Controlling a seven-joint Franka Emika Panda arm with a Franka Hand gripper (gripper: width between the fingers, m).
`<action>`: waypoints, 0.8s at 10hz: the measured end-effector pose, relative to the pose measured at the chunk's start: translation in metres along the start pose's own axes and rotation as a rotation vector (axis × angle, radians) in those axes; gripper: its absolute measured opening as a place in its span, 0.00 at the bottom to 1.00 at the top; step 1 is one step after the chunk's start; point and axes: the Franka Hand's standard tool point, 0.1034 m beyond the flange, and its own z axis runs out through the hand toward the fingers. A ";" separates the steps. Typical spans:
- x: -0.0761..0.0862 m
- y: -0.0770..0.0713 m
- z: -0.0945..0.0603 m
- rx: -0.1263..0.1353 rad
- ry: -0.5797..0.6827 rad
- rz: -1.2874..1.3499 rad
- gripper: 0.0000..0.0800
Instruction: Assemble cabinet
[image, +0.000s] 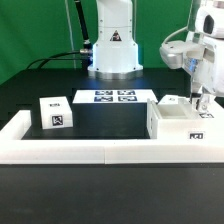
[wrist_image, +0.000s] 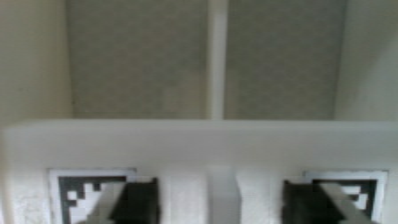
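Exterior view, hand (image: 199, 103) above cabinet body (image: 178, 122), black-and-white tags (image: 196, 131), patterns likely unreadable

"What is the box (image: 168, 125) made of?"

"White plastic by the look, smooth and fairly matt. The printed tags (image: 196, 132) lie flat on it. The cube (image: 57, 112) on the exterior view's left looks the same."

"And the bench (image: 110, 122)?"

"Black and matt, no shine. The marker board (image: 117, 97) is a thin, flat white sheet, and the wall (image: 60, 152) is smooth green."

"The arm (image: 112, 15)?"

"A glossy white shell that catches the light."
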 end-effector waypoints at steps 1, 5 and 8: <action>-0.004 -0.007 -0.004 -0.007 0.000 0.016 0.61; -0.016 -0.075 -0.024 -0.011 -0.006 0.181 0.99; -0.017 -0.113 -0.019 -0.018 0.013 0.251 1.00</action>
